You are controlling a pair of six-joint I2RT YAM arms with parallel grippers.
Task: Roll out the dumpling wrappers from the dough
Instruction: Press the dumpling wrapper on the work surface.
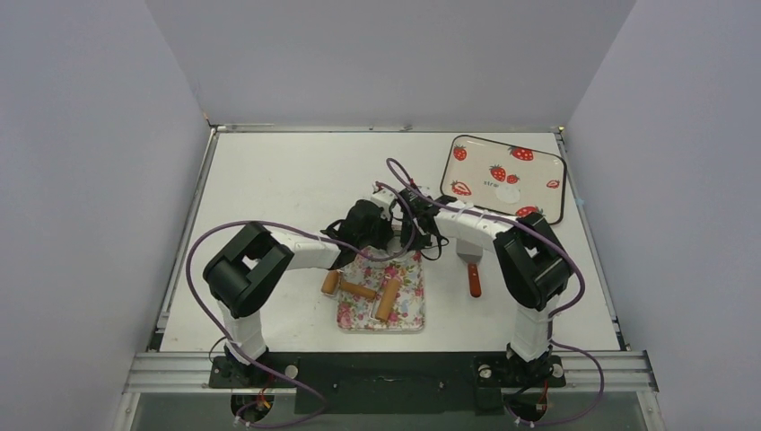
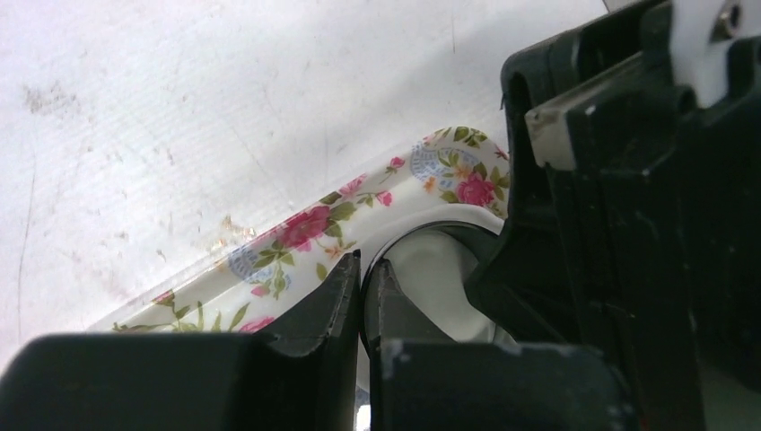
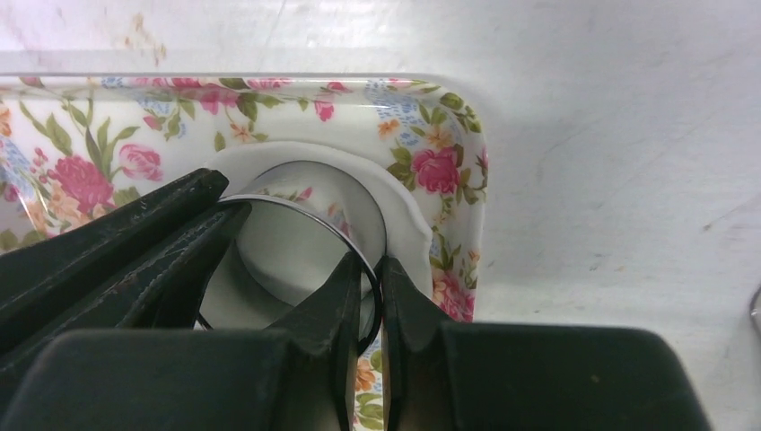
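Both my arms meet over the far end of the floral tray [image 3: 449, 171], which lies on the table [image 1: 287, 180] between my bases. My right gripper [image 3: 378, 287] is clamped on the near wall of the silver metal ring [image 3: 310, 199]: one finger stands inside the ring, the other outside, and the thin wall runs between them. The ring stands upright on the dough [image 3: 399, 211], a flattened white patch in the tray's far right corner. The dough shows inside the ring and as a rim around its far and right sides. My left gripper [image 2: 362, 292] has its fingers drawn together, with the tips at the opposite side of the ring. I cannot tell whether they pinch the wall or merely touch it. One double-ended wooden roller [image 1: 352, 288] lies across the near half of the floral tray, apart from the dough. A spatula [image 1: 473, 280] with a red handle lies on the table just right of that tray. On the strawberry tray [image 1: 538, 162] at the far right rests one pale round disc, apparently a dumpling wrapper [image 1: 508, 193].
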